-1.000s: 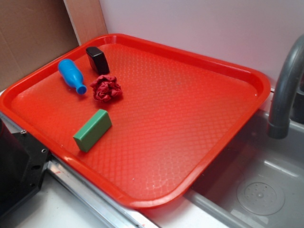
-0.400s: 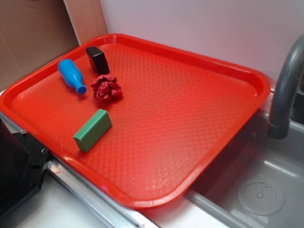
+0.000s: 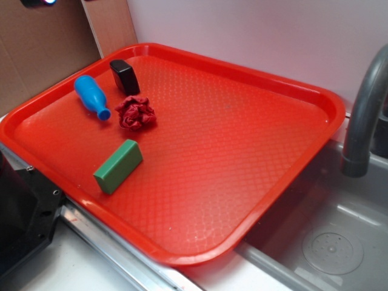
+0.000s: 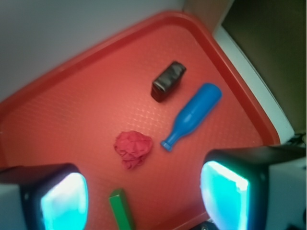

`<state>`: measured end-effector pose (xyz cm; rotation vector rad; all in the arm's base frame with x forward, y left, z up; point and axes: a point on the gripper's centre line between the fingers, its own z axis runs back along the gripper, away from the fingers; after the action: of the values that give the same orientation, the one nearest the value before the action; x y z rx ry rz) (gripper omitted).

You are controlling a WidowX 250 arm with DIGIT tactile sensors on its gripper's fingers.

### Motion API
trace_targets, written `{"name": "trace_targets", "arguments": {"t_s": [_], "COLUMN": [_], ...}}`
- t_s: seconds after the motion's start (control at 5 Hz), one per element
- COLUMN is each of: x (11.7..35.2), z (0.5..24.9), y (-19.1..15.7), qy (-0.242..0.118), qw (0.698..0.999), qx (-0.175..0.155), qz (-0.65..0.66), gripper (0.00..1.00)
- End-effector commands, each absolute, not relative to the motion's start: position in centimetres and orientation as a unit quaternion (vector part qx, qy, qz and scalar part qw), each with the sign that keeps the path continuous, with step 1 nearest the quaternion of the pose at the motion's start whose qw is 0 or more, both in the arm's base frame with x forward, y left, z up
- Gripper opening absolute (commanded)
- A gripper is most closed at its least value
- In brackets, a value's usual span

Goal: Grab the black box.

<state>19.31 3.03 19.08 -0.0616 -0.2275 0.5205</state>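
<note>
The gripper (image 4: 144, 196) is held spread, empty, high above the red tray (image 3: 315, 97). The black box (image 3: 124, 76) sits in the tray's far corner, just beside the blue bottle (image 3: 91, 96). A skewed descent risks the bottle being knocked instead.

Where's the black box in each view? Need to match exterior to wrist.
Exterior: black box at the tray's far left corner, upper left of frame, just right of the blue bottle.
Wrist: black box above centre, up-left of the blue bottle, beyond the open gripper.
Shared landmark: the crumpled red cloth, near the box in both.
</note>
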Motion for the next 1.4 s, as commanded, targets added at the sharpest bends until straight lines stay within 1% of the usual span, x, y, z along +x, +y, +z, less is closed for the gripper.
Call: {"name": "trace_targets", "arguments": {"t_s": [0.0,0.2,0.4,0.6,0.8,1.0,1.2], "x": [19.7,21.9,24.8,27.1,28.0,27.5,28.2], "z": [20.2,15.3,12.7,10.0,6.6,4.1,3.0], "y": [3.6,6.9,9.3,11.1,12.3,12.6,12.6], "qy": [-0.13,-0.113,-0.107,-0.11,-0.092,-0.062,-0.047], "qw": [0.956,0.921,0.88,0.863,0.852,0.848,0.846], "qx": [-0.032,0.022,0.032,0.017,0.024,0.028,0.018], "qz": [0.26,0.373,0.461,0.492,0.515,0.525,0.531], "gripper": [1.0,1.0,1.0,1.0,1.0,1.0,1.0]}}
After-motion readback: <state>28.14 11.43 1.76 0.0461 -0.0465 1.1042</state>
